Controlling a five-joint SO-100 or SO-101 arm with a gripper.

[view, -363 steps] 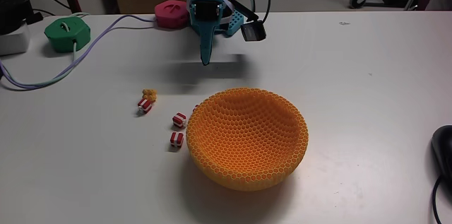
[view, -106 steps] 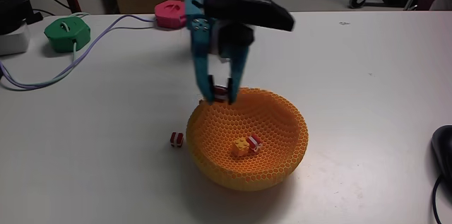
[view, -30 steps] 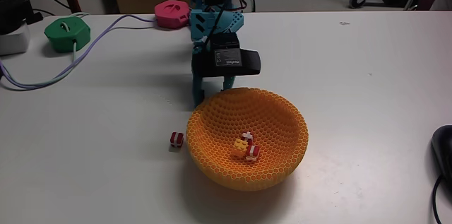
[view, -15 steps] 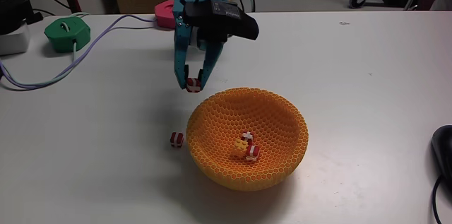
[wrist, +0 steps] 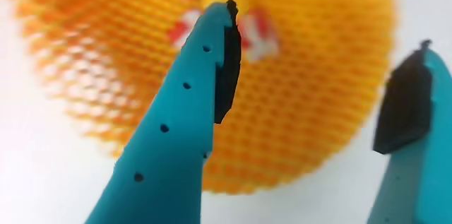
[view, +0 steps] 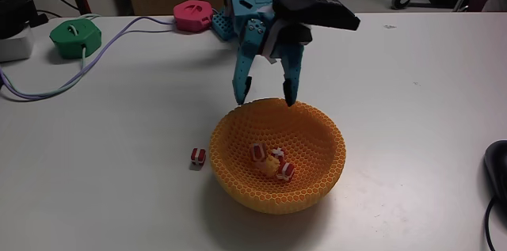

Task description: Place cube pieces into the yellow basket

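Note:
The yellow basket (view: pixel 269 197) stands mid-table in the fixed view. Inside it lie three red-and-white cube pieces (view: pixel 257 151) (view: pixel 286 171) and a yellow one (view: pixel 272 161). One more red-and-white cube (view: pixel 197 156) rests on the table just left of the basket. My gripper (view: pixel 264 101) hangs open over the basket's far rim with nothing between its fingers. In the wrist view the gripper (wrist: pixel 327 25) is spread wide above the blurred basket (wrist: pixel 318 97), and red-and-white cubes (wrist: pixel 260 30) show beyond the teal finger (wrist: pixel 183 111).
A green round device (view: pixel 76 37) and a pink one (view: pixel 192 15) with cables sit at the back left. A black adapter (view: pixel 16 7) lies at the far left and a dark mouse (view: pixel 497 165) at the right edge.
Half a second ago the gripper held a red-and-white cube left of the basket's rim. It has swung right over the basket and opened, and that cube now lies inside.

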